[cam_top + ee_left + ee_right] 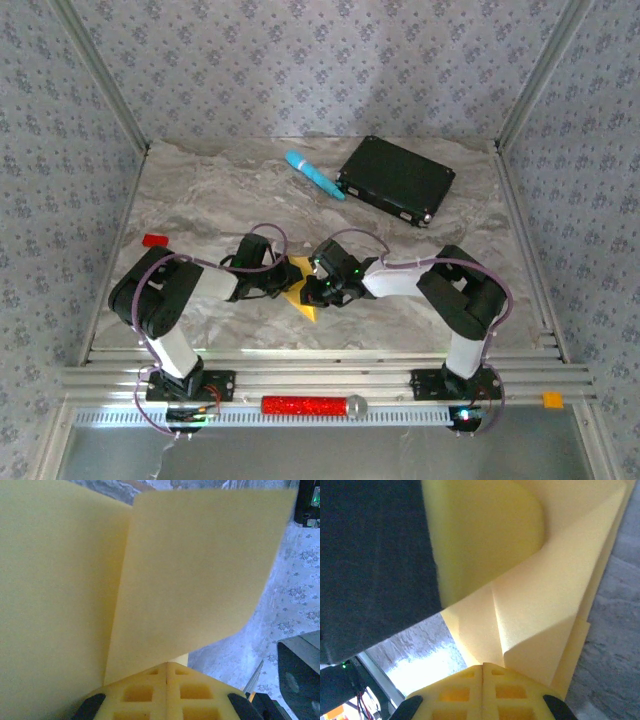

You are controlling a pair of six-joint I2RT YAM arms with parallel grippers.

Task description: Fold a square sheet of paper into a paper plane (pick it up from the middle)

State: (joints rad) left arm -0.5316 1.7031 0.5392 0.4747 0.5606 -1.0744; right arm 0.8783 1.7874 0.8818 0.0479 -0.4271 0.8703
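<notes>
Top external: both arms bend inward and meet over the middle of the table, closer to its near edge. Left gripper (284, 284) and right gripper (320, 288) face each other. The yellow sheet of paper (302, 298) is pinched between them, creased, with one point toward the near edge.

Left wrist: jaws pressed together on the sheet's lower edge. The paper rises from them in two panels that meet at an upright crease.

Right wrist: jaws likewise clamped on the sheet, folded layers fanning upward.

Far side of the table: light-blue cylinder (313, 174) just beside black flat box (397, 180), toward the far right corner. Small red block (154, 240) by the left edge.
</notes>
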